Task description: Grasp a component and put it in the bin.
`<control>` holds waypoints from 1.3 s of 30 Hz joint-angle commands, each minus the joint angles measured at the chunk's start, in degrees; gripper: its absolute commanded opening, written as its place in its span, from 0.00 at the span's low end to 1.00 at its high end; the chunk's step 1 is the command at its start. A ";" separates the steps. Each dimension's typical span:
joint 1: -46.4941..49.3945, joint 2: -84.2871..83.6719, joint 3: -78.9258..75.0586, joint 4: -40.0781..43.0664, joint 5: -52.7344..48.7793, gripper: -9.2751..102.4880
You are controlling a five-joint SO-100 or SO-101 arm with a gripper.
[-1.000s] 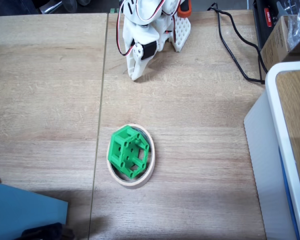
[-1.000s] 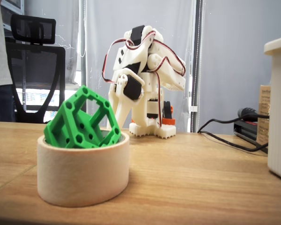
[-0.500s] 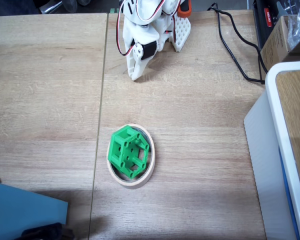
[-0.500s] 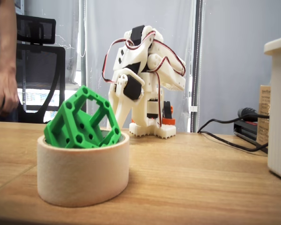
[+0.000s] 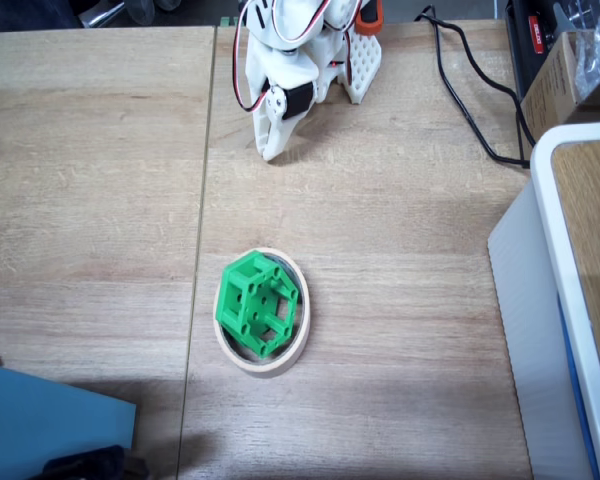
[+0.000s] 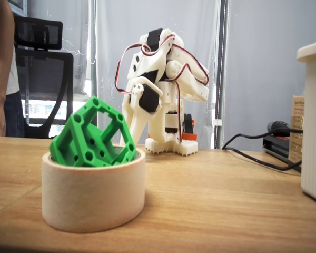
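The task looks done: the component [image 5: 261, 303] sits tilted inside the bin [image 5: 300, 335], its lower part within the ring and an upper corner rising above the rim, as the low fixed view shows it [image 6: 92, 141] in the bin [image 6: 93, 197]. The arm is folded back near its base at the far edge of the tabletop [image 5: 90, 180], well apart from the bin, with the end effector [image 5: 270, 150] pointing down at the wood and grasping nothing; its fingers look clenched together, with no gap showing in either fixed view [image 6: 136, 138]. Nothing seems left to do beyond perhaps settling the arm. The tabletop is pale wood-grain laminate, made of two boards with a seam running just left of the bin in the top-down view. A black cable [image 5: 470, 95] trails across the far right, a large white-rimmed box [image 5: 565, 290] stands at the right edge, and a blue sheet [image 5: 50, 425] lies at the near left corner. Behind the tabletop, the low view shows a black office chair [image 6: 42, 79], a grey wall, and a person's arm [image 6: 0, 68] at the left edge.
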 commanded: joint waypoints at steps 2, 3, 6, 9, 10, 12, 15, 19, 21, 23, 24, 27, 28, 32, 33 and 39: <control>0.18 -0.09 0.53 1.49 0.26 0.08; 0.18 -0.09 0.53 1.49 0.26 0.08; 0.18 -0.09 0.53 1.49 0.26 0.08; 0.18 -0.09 0.53 1.49 0.26 0.08; 0.18 -0.09 0.53 1.49 0.26 0.08; 0.18 -0.09 0.53 1.49 0.26 0.08; 0.18 -0.09 0.53 1.49 0.26 0.08; 0.18 -0.09 0.53 1.49 0.26 0.08; 0.18 -0.09 0.53 1.49 0.26 0.08; 0.18 -0.09 0.53 1.49 0.26 0.08; 0.18 -0.09 0.53 1.49 0.26 0.08; 0.18 -0.09 0.53 1.49 0.26 0.08; 0.18 -0.09 0.53 1.49 0.26 0.08; 0.18 -0.09 0.53 1.49 0.26 0.08; 0.18 -0.09 0.53 1.49 0.26 0.08; 0.18 -0.09 0.53 1.49 0.26 0.08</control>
